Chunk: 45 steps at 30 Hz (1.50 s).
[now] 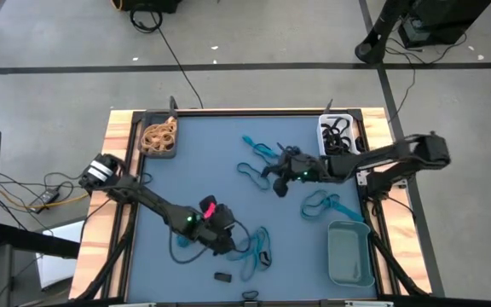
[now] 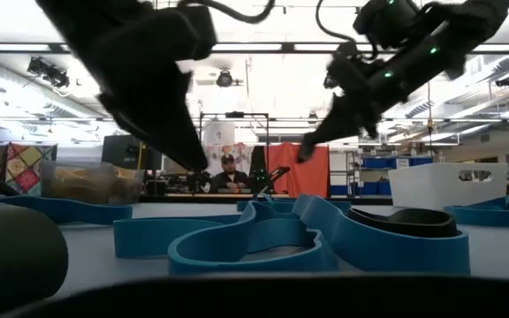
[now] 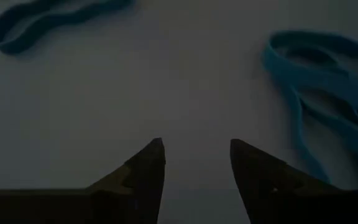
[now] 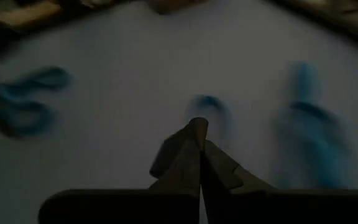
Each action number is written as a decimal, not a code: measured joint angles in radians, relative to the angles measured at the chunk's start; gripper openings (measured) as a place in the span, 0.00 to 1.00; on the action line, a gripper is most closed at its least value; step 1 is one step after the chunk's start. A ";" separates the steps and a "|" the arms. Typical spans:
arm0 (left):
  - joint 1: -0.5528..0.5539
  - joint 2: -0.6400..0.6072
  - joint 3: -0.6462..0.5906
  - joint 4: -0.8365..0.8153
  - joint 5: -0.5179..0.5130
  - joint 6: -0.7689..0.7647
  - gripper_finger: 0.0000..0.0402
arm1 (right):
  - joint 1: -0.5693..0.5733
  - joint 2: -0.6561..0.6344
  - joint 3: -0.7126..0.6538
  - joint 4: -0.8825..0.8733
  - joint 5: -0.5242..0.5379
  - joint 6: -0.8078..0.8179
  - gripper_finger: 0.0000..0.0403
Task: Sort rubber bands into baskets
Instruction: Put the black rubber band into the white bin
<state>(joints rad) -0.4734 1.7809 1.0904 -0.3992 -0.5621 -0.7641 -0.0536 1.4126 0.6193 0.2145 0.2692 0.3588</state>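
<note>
Table: blue mat (image 1: 220,158) on a wooden-edged top, seen from above with both arms over it.
Left gripper (image 1: 228,243): low over the near-left part of the mat; in its wrist view the fingers (image 3: 146,168) stand apart with bare mat between them, holding nothing.
Right gripper (image 1: 277,183): over the mat's middle, right of centre; in its wrist view the fingers (image 4: 194,152) are pressed tip to tip, and no band can be seen between them.
Blue bands: one cluster (image 1: 258,247) lies just right of the left gripper, a second loop (image 1: 326,205) sits near the teal basket, another (image 1: 250,141) lies toward the far edge, and one (image 1: 250,173) lies just left of the right gripper.
Tan bands (image 1: 158,135): heaped in the dark basket (image 1: 146,152) at the far-left corner.
Black bands (image 1: 339,134): piled in the white basket (image 1: 322,130) at the far-right corner.
Teal basket (image 1: 350,253): at the near-right corner, its contents not clear.
Small dark piece (image 1: 222,277): on the mat near the front edge, apart from the gripper.
Person (image 2: 228,172): seated in the room beyond the table, in the low view.
</note>
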 joint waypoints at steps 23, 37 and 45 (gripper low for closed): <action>-0.073 0.000 0.000 -0.032 -0.057 -0.197 0.46 | -0.020 -0.560 0.000 -1.187 0.569 0.401 0.02; -0.086 0.000 0.000 -0.031 0.037 -0.161 0.46 | -0.157 -0.513 0.000 -1.204 0.561 0.459 0.24; -0.125 0.000 0.000 -0.033 0.061 -0.159 0.46 | -0.187 -0.484 0.000 -1.194 0.602 0.450 0.56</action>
<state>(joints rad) -0.5980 1.7805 1.0901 -0.4317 -0.5006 -0.9229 -0.2406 0.9283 0.6193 -0.9798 0.8711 0.8087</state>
